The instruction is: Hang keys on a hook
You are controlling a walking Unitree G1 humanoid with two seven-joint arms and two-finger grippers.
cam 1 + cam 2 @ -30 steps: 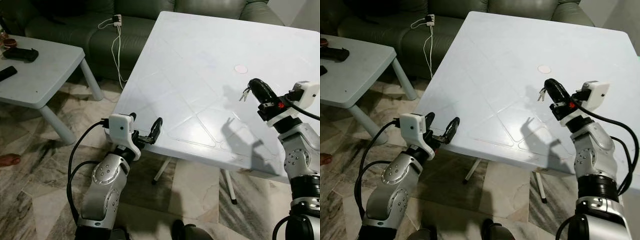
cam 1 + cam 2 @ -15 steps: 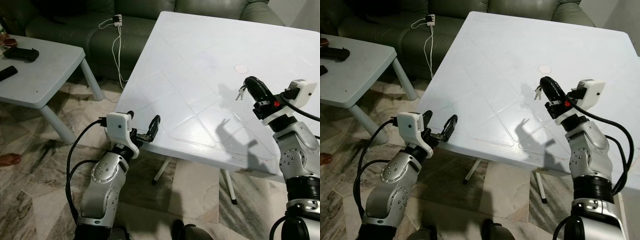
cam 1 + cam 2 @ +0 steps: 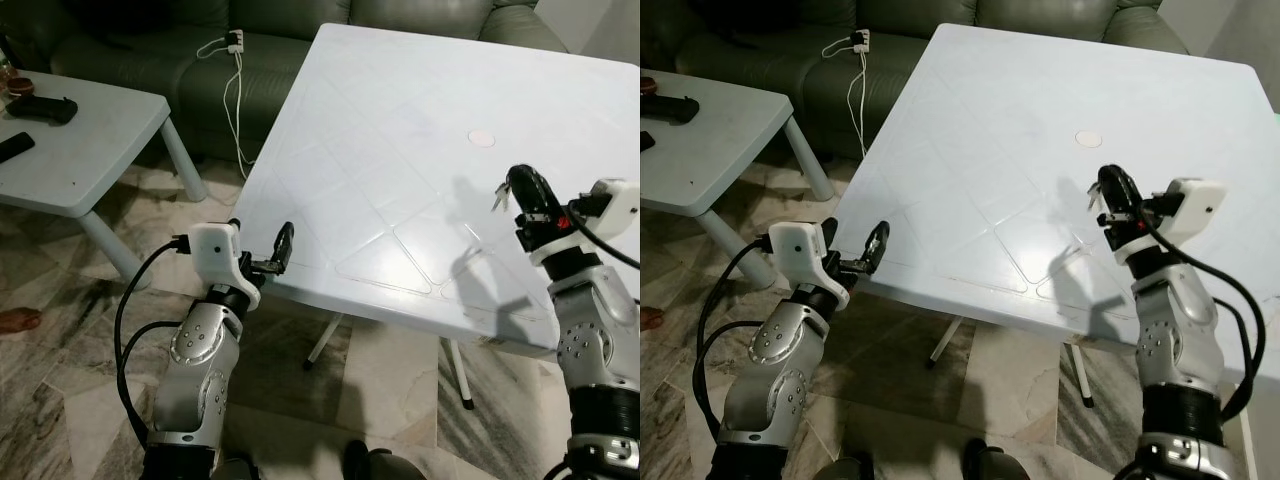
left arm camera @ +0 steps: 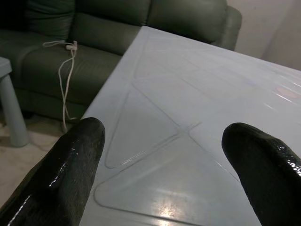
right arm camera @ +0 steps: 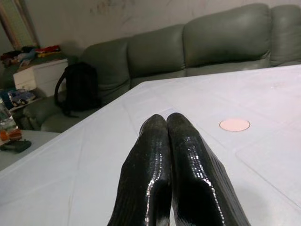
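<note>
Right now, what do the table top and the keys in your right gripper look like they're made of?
Table: probably moulded plastic, white, slightly glossy, with pressed-in triangular grooves. Keys: likely metal, thin and greyish, hanging from the right gripper; too small to tell the finish.

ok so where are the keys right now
The keys hang from the tips of the right claw, which is shut on them above the right side of the white table, just nearer the robot than the small pink disc.

Open tabletop of the white table [image 3: 400,120], broken by 1 pink disc [image 3: 482,138]. Sofa [image 3: 180,60] borders its far edge; low side table [image 3: 90,140] stands left across bare floor [image 3: 60,330].
</note>
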